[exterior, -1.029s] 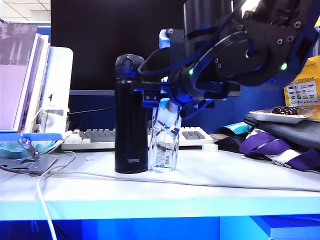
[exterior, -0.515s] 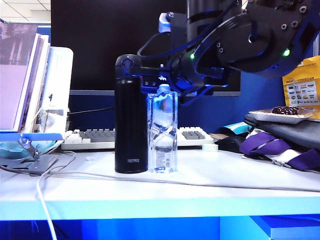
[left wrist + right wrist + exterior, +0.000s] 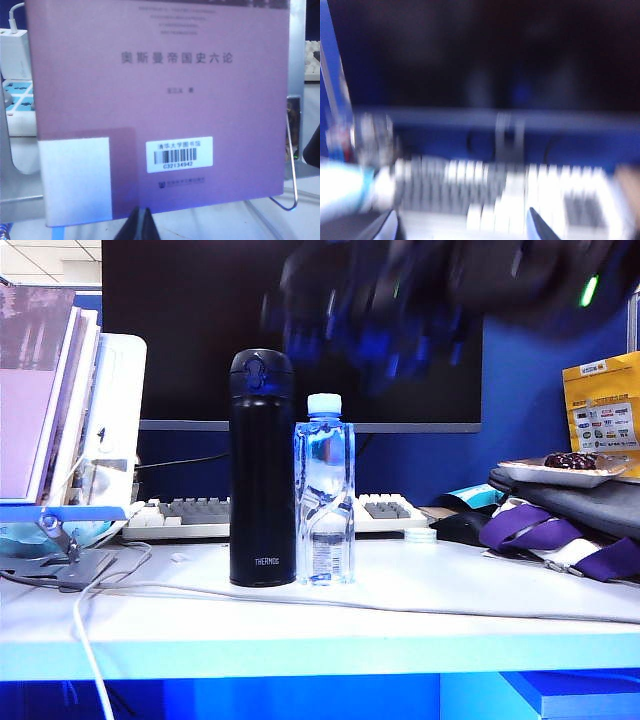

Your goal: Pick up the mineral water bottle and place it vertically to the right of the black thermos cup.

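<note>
Blurring across the top of the exterior view, the right arm (image 3: 430,300) is lifting clear of the bottle (image 3: 325,500), which it was gripping a second ago. Its right gripper (image 3: 462,225) is showing spread, empty fingertips (image 3: 385,225). The bottle is standing upright, touching the thermos (image 3: 262,470) on its left. A book (image 3: 160,100) is behind the left gripper (image 3: 141,227), which is closed.

This looks like an office desk. A big dark computer screen (image 3: 290,330) stands at the back, and a white and gray keyboard (image 3: 200,518) lies just in front of it. Books (image 3: 45,390) lean on a stand left of the screen. A white cable (image 3: 300,598) runs across the white table (image 3: 400,625).
</note>
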Tool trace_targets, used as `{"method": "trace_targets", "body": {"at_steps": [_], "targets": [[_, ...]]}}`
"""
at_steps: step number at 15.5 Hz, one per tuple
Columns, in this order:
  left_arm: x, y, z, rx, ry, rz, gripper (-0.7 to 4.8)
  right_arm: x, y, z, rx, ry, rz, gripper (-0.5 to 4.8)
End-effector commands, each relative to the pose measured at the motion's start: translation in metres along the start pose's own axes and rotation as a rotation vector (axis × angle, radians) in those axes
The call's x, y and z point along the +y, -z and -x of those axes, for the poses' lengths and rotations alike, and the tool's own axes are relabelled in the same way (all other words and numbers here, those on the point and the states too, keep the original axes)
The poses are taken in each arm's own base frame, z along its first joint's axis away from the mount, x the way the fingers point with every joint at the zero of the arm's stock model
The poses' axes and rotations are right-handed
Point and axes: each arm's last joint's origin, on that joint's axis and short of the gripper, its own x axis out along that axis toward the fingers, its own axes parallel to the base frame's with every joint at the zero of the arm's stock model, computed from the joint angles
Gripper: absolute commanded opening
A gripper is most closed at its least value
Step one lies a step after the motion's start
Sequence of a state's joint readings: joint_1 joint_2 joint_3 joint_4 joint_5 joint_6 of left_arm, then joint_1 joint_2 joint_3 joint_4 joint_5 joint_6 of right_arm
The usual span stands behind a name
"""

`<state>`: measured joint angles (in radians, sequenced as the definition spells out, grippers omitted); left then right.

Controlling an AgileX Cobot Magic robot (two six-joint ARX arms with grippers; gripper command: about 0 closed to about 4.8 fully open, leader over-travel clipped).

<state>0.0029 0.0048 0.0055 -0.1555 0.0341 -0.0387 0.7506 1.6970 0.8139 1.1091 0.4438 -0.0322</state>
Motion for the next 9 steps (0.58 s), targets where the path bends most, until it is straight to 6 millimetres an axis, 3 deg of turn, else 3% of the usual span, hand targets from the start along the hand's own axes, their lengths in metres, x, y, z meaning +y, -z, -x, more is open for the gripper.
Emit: {"method": "trace_targets", "body": {"at_steps": [1, 2, 5, 6, 7, 9], "targets": [[0.000, 0.001, 0.000, 0.009, 0.004, -0.001, -0.05, -0.005, -0.047, 0.009, -0.115, -0.016, -0.013, 3.01], [0.000, 0.001, 0.000, 0.009, 0.004, -0.001, -0.05, -0.008, -0.065, 0.015, -0.143, -0.015, -0.019, 2.75], [0.000, 0.001, 0.000, 0.009, 0.004, -0.001, -0.05, -0.023, -0.121, 0.042, -0.211, -0.008, -0.043, 0.63], [0.000, 0.001, 0.000, 0.009, 0.004, -0.001, -0.05, -0.028, -0.134, 0.051, -0.217, -0.008, -0.046, 0.24], [0.000, 0.001, 0.000, 0.009, 0.004, -0.001, -0.05, -0.034, -0.147, 0.063, -0.213, -0.008, -0.040, -0.01], [0.000, 0.001, 0.000, 0.009, 0.004, -0.001, -0.05, -0.046, -0.168, 0.087, -0.180, -0.007, -0.007, -0.01]]}}
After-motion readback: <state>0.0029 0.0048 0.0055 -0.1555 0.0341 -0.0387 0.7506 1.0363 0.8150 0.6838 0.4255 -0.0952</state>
